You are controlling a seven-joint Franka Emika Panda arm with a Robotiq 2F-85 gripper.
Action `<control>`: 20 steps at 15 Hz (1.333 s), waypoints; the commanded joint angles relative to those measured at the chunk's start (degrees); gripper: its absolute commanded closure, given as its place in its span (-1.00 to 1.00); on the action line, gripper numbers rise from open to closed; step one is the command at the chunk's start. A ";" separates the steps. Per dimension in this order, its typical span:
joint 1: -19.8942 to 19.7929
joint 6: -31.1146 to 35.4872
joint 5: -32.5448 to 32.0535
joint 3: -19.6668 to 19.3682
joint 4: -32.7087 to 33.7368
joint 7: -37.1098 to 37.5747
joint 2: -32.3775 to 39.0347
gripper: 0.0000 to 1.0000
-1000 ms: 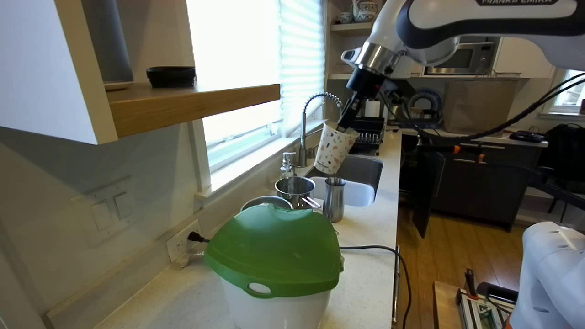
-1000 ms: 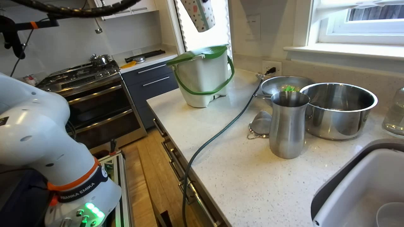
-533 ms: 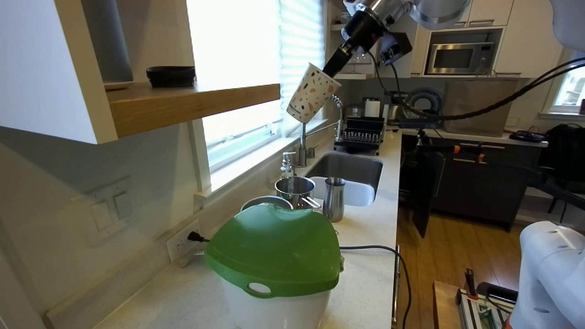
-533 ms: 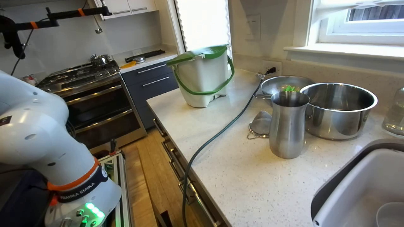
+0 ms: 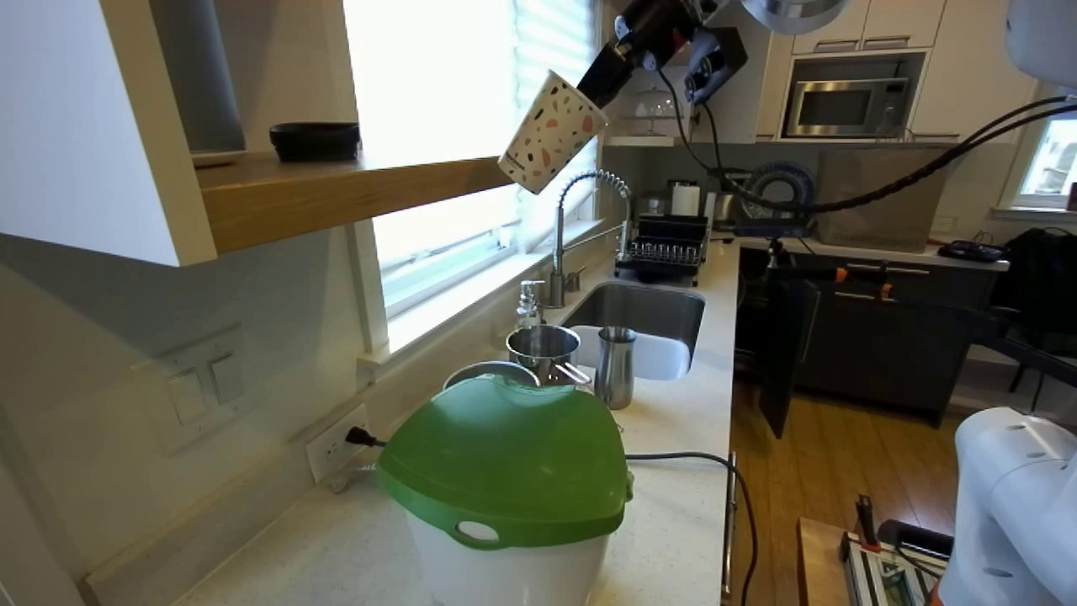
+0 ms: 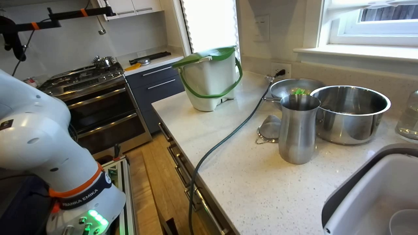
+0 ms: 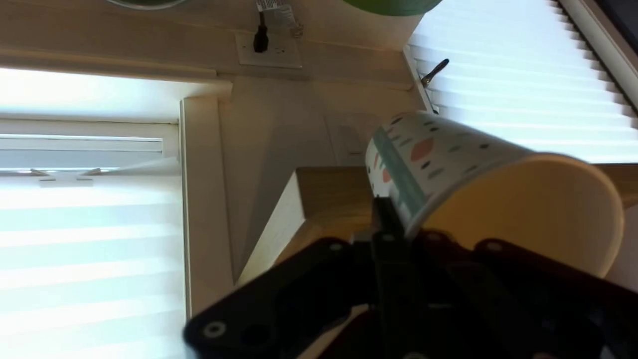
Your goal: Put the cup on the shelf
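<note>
Cup point(image 5: 552, 135), tilted, rim pinched between the fingers point(image 5: 602, 77)

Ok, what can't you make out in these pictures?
End corner of the shelf: behind the cup, in an exterior view.
Bottom of the metal bowl: behind the green lid, same view.
Arm: cut off by left edge, in an exterior view.
Print on tag: too small, wrist view.

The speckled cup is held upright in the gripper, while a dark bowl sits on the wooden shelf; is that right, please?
Not upright: an exterior view shows the speckled cup held tilted in the gripper, while a dark bowl sits on the wooden shelf.
</note>
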 commanded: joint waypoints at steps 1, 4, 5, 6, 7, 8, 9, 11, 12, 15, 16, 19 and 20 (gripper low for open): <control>0.07 -1.19 1.73 -0.11 1.21 1.32 0.53 0.99; -0.18 -0.79 4.07 0.10 3.53 6.30 1.85 0.99; -0.59 0.11 3.97 0.50 4.14 8.30 2.23 0.99; -0.98 0.45 3.36 1.02 5.20 10.78 2.85 0.99; -1.21 0.94 3.09 1.42 6.06 13.09 3.35 0.99; -1.77 1.49 1.98 2.15 7.02 16.00 4.09 0.99; -2.06 2.84 1.54 2.73 7.58 18.16 4.67 0.99; -2.63 4.79 0.67 3.89 8.82 22.63 6.15 0.99; -2.90 5.18 -0.11 4.49 9.64 24.94 6.99 0.99; -3.67 5.02 -2.46 6.10 12.86 32.00 9.86 0.99; -3.95 4.72 -3.69 6.60 14.01 34.17 10.82 0.99; -4.12 3.74 -6.00 7.60 17.01 39.34 13.29 0.44; -4.10 3.64 -6.72 7.93 17.67 40.43 13.91 0.30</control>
